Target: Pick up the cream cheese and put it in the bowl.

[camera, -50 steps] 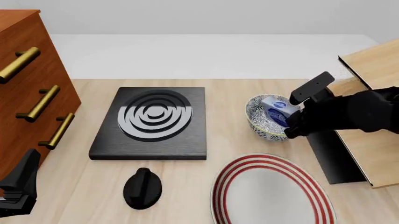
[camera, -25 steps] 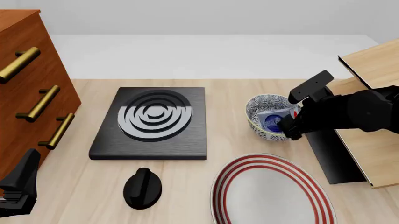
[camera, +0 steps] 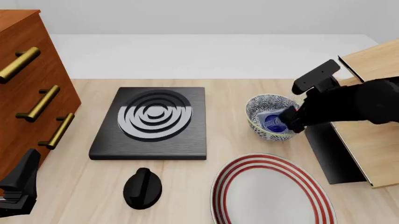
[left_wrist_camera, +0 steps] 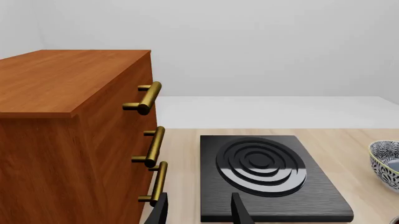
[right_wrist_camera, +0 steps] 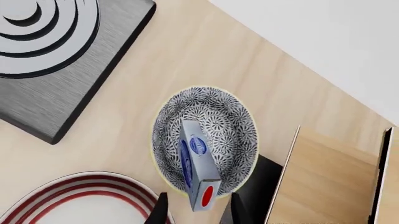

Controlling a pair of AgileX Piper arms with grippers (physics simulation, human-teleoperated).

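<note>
Inside the bowl (right_wrist_camera: 206, 135) lies the cream cheese (right_wrist_camera: 198, 163), and that is the relation that counts: the box sits straight ahead of the right gripper (right_wrist_camera: 194, 209), its long axis running along the gripper's line of sight, one end propped on the near rim and the rest sloping into the speckled basin. Both fingers stand parted either side of that near end with daylight showing, so the gripper reads as released, holding nothing (the box looks to be resting on its own). From the front, the right gripper (camera: 292, 122) hangs at the bowl's right edge, the red-ringed plate (camera: 272, 191) close below and the wooden box (camera: 374, 116) to the right, so the clear exit looks to be upward. Far off, the left gripper (left_wrist_camera: 198, 212) idles spread and empty near the drawer cabinet (left_wrist_camera: 74, 140).
</note>
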